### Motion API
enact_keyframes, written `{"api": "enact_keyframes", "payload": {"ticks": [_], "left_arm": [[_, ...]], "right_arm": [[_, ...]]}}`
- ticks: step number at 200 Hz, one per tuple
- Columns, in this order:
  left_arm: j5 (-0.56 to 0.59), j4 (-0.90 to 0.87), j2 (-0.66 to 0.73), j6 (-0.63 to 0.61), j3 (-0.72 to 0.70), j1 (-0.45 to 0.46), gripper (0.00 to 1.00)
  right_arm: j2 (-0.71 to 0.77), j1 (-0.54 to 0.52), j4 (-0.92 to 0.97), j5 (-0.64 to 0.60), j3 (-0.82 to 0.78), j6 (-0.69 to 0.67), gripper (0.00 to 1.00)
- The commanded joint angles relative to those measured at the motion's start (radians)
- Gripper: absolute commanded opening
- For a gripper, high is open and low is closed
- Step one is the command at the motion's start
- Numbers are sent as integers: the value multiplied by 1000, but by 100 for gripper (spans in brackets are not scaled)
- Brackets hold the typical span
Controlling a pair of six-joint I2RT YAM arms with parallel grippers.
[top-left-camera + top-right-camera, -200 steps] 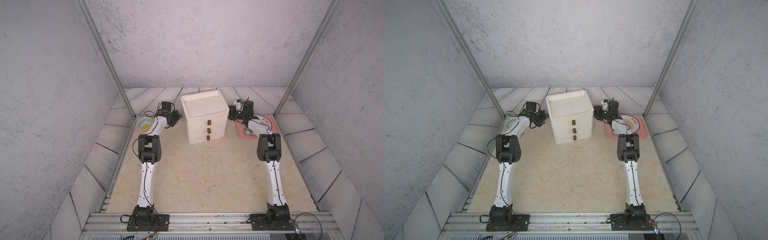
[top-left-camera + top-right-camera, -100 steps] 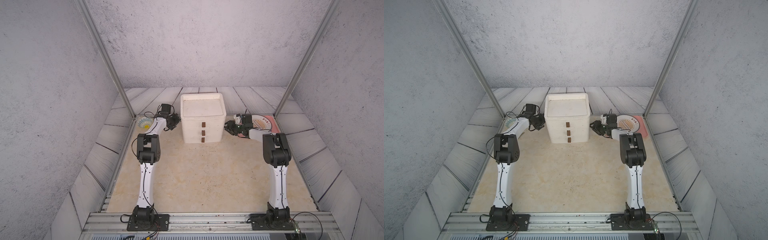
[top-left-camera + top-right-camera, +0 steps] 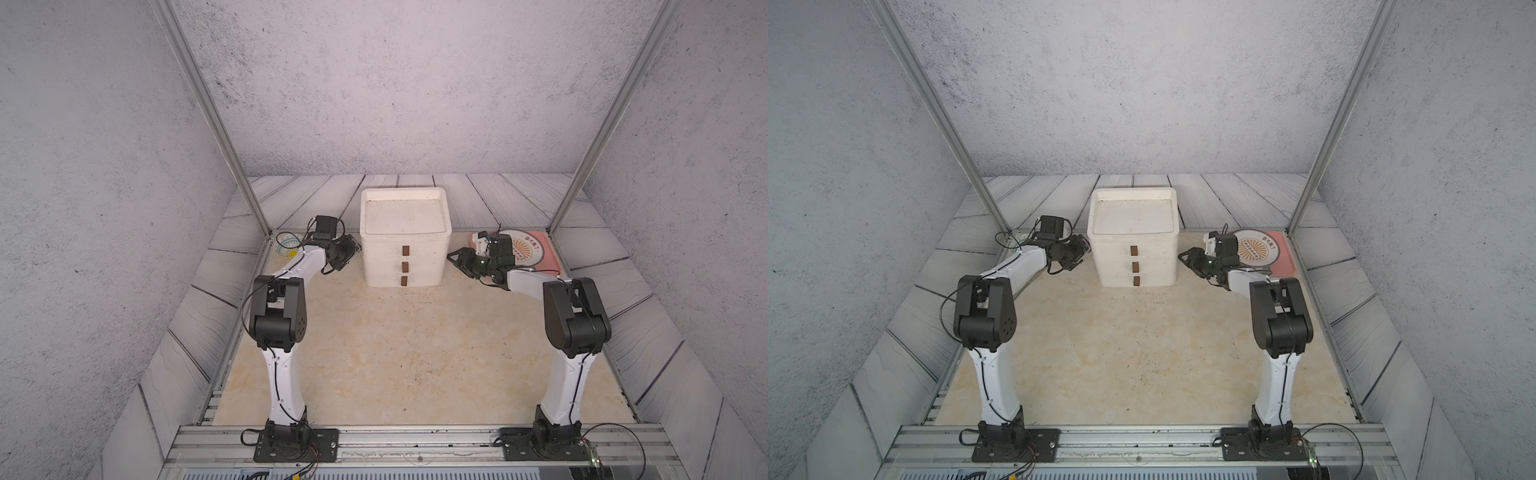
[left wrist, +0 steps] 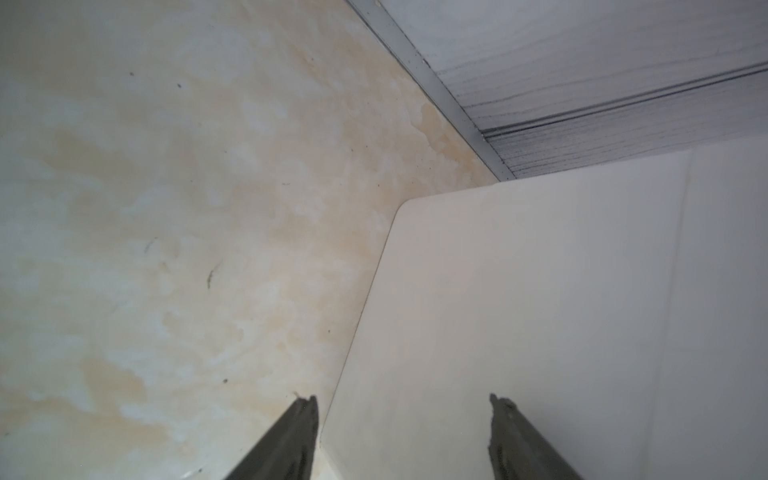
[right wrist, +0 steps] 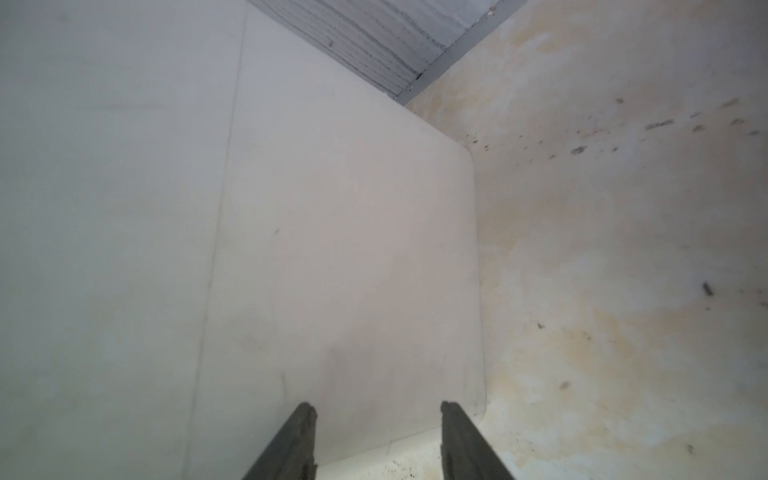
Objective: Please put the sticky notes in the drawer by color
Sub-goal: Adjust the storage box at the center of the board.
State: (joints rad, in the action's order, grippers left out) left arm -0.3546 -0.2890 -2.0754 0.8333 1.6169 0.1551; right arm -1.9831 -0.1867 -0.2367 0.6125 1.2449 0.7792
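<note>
The drawer [image 3: 405, 257] [image 3: 1133, 257], a white three-tier chest with its lid on, stood at the back centre of the beige table [image 3: 395, 353], all three brown tab handles [image 3: 405, 267] flush in a column down its front in both top views. The left gripper [image 3: 352, 248] [image 4: 401, 399] sat low, just beside the chest's left wall, jaws parted and holding nothing. The right gripper [image 3: 455, 257] [image 5: 377, 404] mirrored it by the right wall, jaws set somewhat narrower and likewise empty. Whether either touched the plastic could not be told. Behind the right arm lay a pink tray [image 3: 548, 259] carrying a round plate [image 3: 525, 249] with an orange sunburst print. A small round dish [image 3: 286, 245] sat behind the left arm.
</note>
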Motion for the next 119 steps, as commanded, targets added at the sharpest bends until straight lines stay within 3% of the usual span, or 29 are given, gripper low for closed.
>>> {"api": "enact_keyframes", "payload": {"ticks": [1,37,62,98,119], "left_arm": [[-152,-21,55,-83,-31,162,70],[-54,-101,215,-176,-159,107,72],[4,-92,344,-191,-286,32,73],[29,-57,482,-160,-396,-35,76],[1,-52,508,-140,-412,-35,76]], "right_arm": [[116,-146,82,158,-47,-112,52],[281,-146,407,-51,-63,-323,53],[418,-146,534,-179,-92,-405,54],[566,-127,554,-359,-140,-387,56],[561,-79,490,-396,-143,-328,60]]}}
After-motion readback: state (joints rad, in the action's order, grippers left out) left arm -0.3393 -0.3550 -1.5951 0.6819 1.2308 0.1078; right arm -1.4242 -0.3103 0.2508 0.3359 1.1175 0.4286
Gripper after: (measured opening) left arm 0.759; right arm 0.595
